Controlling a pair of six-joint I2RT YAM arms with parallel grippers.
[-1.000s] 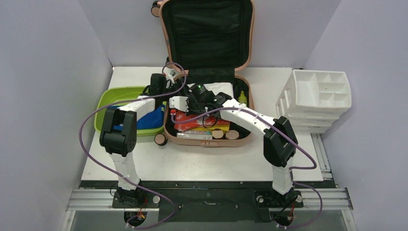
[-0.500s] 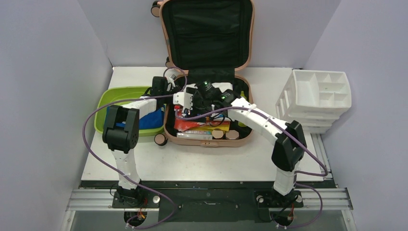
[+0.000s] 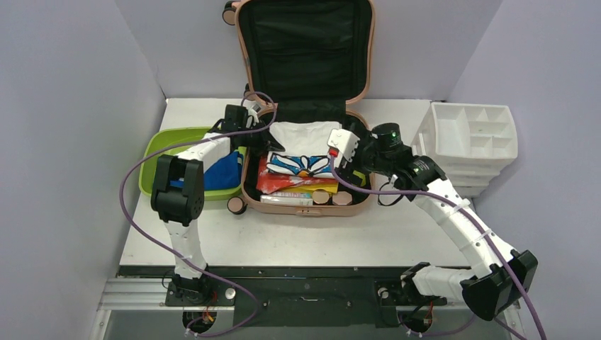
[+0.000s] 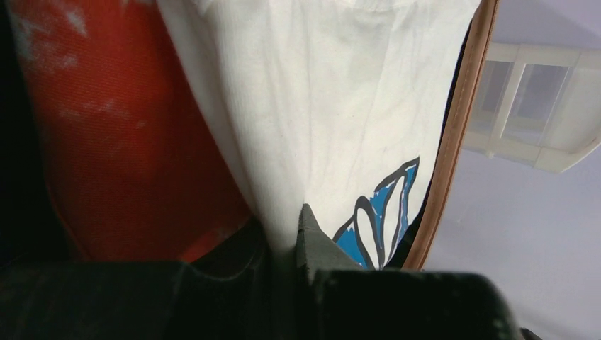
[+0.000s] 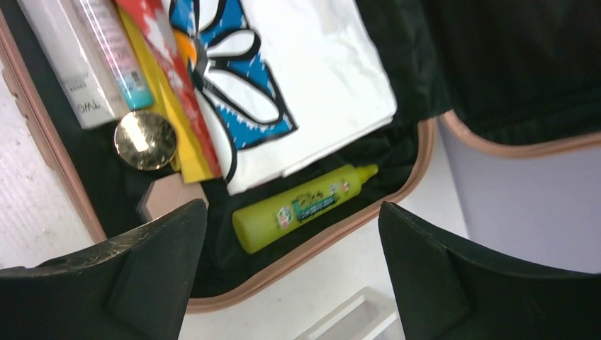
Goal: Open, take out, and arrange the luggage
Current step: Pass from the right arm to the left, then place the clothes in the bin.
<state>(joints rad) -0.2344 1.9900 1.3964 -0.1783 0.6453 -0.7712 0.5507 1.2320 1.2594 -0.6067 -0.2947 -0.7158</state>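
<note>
The salmon-pink luggage (image 3: 312, 210) lies open, its black-lined lid (image 3: 305, 42) standing against the back wall. Inside, a white shirt with a blue flower print (image 3: 305, 136) lies over a red-and-white cloth (image 3: 283, 180), with boxes and round lids in front. My left gripper (image 3: 256, 136) is at the case's back left corner, shut on a fold of that shirt (image 4: 319, 106), with cloth pinched between the jaws (image 4: 287, 227). My right gripper (image 3: 340, 157) hovers open over the case's right side, above a yellow-green bottle (image 5: 305, 205), holding nothing (image 5: 290, 212).
A lime-green tub (image 3: 164, 145) holding blue cloth sits left of the case. A white drawer organizer (image 3: 471, 138) stands at the right table edge. In the right wrist view, a gold lid (image 5: 145, 139) and white tubes (image 5: 71, 71) lie along the case's front rim (image 5: 312, 248).
My right gripper opened and drew back from the middle of the case to its right side. My left gripper shut on the white shirt, which now lies uncovered.
</note>
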